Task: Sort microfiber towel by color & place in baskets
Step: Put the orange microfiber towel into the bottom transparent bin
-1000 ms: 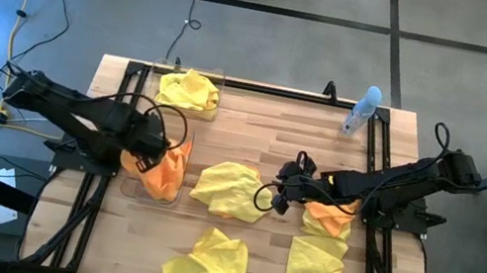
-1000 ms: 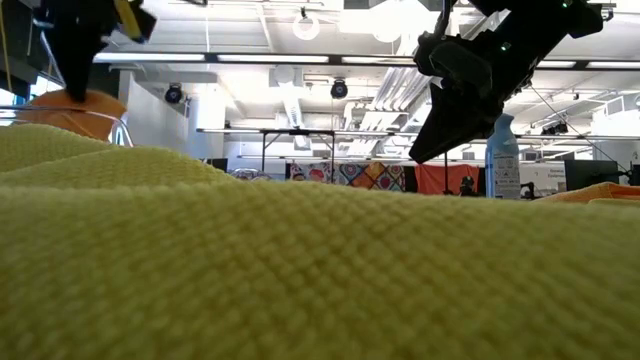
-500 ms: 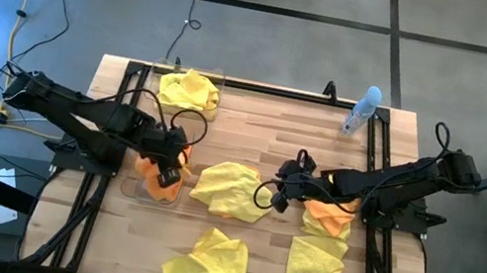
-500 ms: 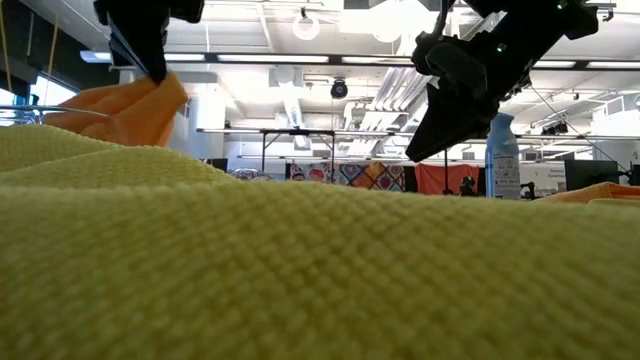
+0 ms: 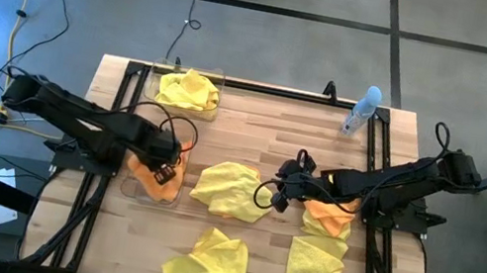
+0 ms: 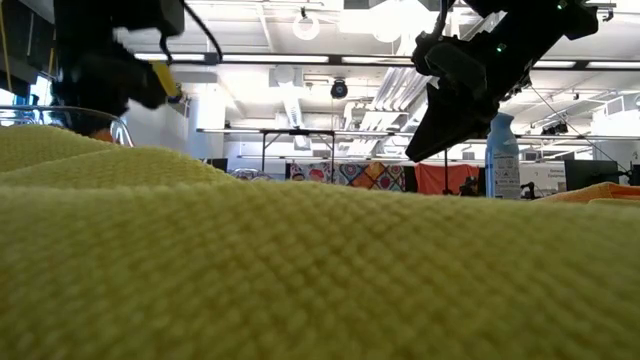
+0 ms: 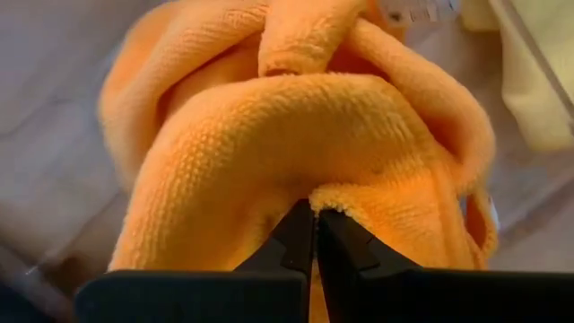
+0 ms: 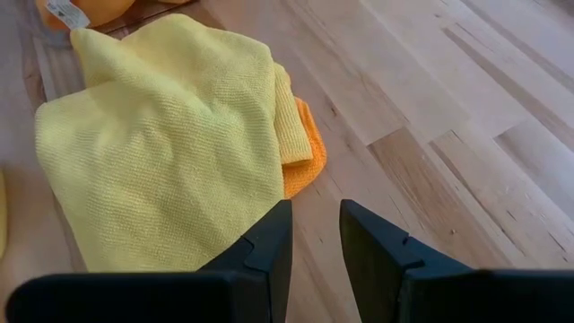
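now orange towel (image 7: 296, 135) pinched between left fingers (image 7: 291, 238), over basket (image 5: 148, 192)

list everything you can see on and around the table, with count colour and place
yellow towels: four, bright yellow; one in the far basket, three loose on the table
orange towels: two or more, orange; one in the near basket, one under the right arm, an edge under the middle yellow towel
baskets: two, clear; table's left side
spray bottle: one, light blue; far right corner
table: one, light wood
left gripper: fingers shut on the orange towel in the near basket
right gripper: fingers apart, empty, beside the middle yellow towel
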Available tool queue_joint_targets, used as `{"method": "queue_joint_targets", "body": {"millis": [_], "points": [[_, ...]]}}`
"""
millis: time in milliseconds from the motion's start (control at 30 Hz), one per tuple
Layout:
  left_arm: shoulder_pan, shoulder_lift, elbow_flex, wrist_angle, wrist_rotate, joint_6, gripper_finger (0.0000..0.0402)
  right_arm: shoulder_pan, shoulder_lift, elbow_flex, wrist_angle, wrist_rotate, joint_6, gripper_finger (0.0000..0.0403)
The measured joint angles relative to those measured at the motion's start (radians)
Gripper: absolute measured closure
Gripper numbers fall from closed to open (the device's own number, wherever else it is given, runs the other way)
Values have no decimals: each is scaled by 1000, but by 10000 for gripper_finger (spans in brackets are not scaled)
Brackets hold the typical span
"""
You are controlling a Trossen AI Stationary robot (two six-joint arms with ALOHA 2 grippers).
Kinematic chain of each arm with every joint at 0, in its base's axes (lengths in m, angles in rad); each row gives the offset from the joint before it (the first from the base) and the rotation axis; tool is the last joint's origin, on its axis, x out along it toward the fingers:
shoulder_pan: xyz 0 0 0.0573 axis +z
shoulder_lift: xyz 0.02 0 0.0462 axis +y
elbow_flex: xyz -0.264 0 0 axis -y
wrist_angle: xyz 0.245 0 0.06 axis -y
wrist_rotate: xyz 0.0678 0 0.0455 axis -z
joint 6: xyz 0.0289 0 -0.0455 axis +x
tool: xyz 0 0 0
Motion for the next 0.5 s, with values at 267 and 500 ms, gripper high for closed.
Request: {"method": "queue_joint_targets", "body": {"millis": [267, 500], "points": [[10, 0, -105, 189, 1, 41, 401, 0, 0, 0, 0, 2, -22, 314], [17, 0, -128, 200, 1, -28, 356, 0, 0, 0, 0, 2, -21, 314]]}}
